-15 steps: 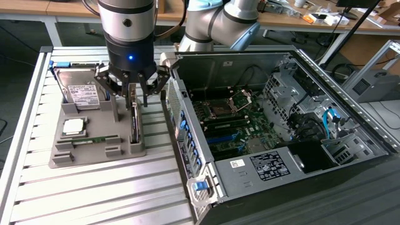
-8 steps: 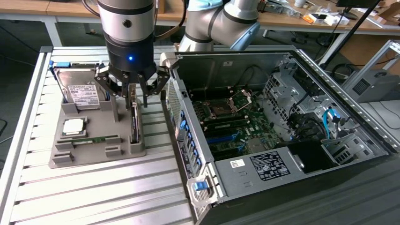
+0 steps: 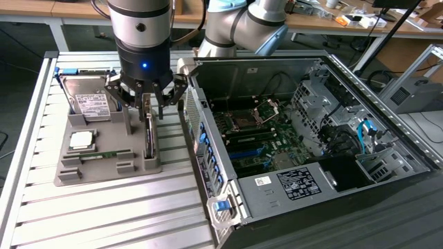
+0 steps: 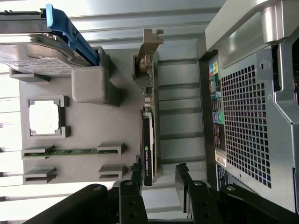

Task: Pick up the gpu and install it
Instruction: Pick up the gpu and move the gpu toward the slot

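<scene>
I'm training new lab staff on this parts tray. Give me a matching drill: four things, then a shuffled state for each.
1 gpu
2 hard drive
3 processor chip
4 tool

a open, over the tray
b silver, with a blue rail
c on edge, nearest the case
d flat in a square pocket

Pairs: 1-c, 2-b, 3-d, 4-a

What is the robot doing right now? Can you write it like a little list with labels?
gripper: open, one finger on each side of the gpu
gpu: standing on its edge in the grey tray, not lifted
also in the tray: hard drive, processor chip, memory stick
computer case: open, beside the tray on the exterior view's right
task so far: gpu not yet installed
</scene>
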You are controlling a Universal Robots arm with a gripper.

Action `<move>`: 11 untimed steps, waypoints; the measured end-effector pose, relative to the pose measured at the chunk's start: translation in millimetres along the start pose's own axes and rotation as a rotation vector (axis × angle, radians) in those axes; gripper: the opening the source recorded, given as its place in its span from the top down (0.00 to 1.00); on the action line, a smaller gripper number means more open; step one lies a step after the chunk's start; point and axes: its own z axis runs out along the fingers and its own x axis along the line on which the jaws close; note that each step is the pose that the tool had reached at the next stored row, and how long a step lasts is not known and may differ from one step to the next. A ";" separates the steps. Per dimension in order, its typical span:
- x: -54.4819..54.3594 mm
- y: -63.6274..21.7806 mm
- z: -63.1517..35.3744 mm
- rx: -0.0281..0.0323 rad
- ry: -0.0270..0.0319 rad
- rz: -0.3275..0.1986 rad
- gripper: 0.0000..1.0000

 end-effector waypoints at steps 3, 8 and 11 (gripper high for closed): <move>0.0 0.0 0.8 0.0000 0.0000 0.000 0.58; 0.1 0.1 2.7 0.0000 0.0001 0.000 0.58; 0.2 1.3 3.7 0.0000 0.0000 0.000 0.58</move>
